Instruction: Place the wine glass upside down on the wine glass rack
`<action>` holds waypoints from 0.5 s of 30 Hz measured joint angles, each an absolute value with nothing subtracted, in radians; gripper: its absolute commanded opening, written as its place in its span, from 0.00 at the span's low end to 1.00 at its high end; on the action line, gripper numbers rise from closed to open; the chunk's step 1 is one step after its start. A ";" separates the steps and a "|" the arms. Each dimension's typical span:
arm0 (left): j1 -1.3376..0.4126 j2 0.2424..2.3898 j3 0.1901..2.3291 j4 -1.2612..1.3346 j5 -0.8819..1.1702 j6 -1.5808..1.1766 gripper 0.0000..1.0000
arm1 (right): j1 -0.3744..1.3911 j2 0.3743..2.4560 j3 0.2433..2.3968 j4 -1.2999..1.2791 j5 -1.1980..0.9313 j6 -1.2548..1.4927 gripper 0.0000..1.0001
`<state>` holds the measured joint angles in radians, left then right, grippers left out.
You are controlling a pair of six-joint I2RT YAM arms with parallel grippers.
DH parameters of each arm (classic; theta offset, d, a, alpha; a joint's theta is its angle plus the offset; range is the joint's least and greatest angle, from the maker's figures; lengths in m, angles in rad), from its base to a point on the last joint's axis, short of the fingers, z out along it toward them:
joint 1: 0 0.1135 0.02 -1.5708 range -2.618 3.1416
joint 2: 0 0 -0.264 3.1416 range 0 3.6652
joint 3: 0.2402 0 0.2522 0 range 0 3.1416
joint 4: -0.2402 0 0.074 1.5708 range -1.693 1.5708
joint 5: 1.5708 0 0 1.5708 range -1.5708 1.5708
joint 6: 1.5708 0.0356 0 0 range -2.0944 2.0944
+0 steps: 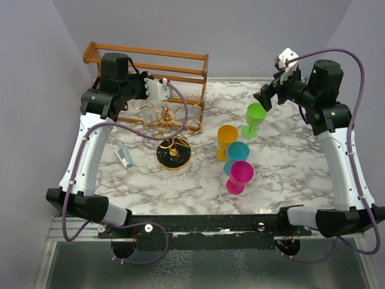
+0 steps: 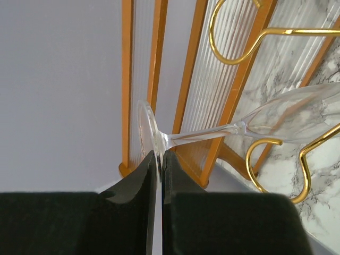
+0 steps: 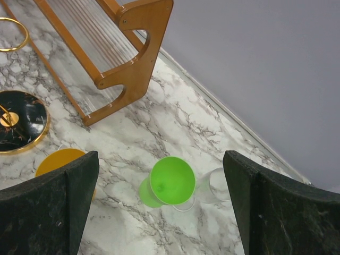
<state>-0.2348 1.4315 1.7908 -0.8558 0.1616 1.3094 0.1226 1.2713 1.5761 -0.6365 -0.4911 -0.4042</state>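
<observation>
The left fingers [image 2: 158,171] are closed on the rim of the foot of the clear wine glass [image 2: 202,135]. The glass is held off the bench [image 1: 289,174], stem roughly upright, with the bowl among the gold wire loops of the wine glass rack [image 1: 171,129] and in front of the wooden frame [image 1: 180,60]. Contact between bowl and wire cannot be determined. The right fingers [image 1: 265,98] are spread wide, hold nothing and hang above the green goblet [image 3: 171,180].
</observation>
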 measured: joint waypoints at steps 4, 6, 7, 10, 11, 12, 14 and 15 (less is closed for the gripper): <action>-0.251 1.435 1.791 -0.864 0.183 1.338 0.00 | 0.123 1.271 1.576 -0.636 -0.491 -0.406 1.00; -0.254 1.436 1.791 -0.873 0.192 1.355 0.00 | 0.123 1.269 1.575 -0.636 -0.491 -0.407 1.00; -0.255 1.436 1.791 -0.879 0.196 1.366 0.00 | 0.123 1.267 1.573 -0.636 -0.491 -0.408 1.00; -0.258 1.436 1.791 -0.912 0.205 1.409 0.00 | 0.123 1.266 1.569 -0.636 -0.491 -0.411 1.00; -0.258 1.437 1.791 -0.922 0.208 1.426 0.00 | 0.123 1.266 1.568 -0.636 -0.491 -0.413 1.00; -0.258 1.438 1.791 -0.933 0.212 1.442 0.00 | 0.123 1.266 1.567 -0.636 -0.491 -0.414 0.99; -0.259 1.441 1.792 -0.960 0.218 1.477 0.00 | 0.123 1.266 1.564 -0.636 -0.491 -0.416 1.00; -0.260 1.443 1.794 -0.974 0.220 1.494 0.00 | 0.123 1.266 1.563 -0.636 -0.491 -0.416 1.00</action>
<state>-0.2604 1.4433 1.7935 -0.9741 0.2195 1.4944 0.1226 1.2655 1.5631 -0.6361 -0.4911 -0.4160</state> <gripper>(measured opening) 0.064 0.996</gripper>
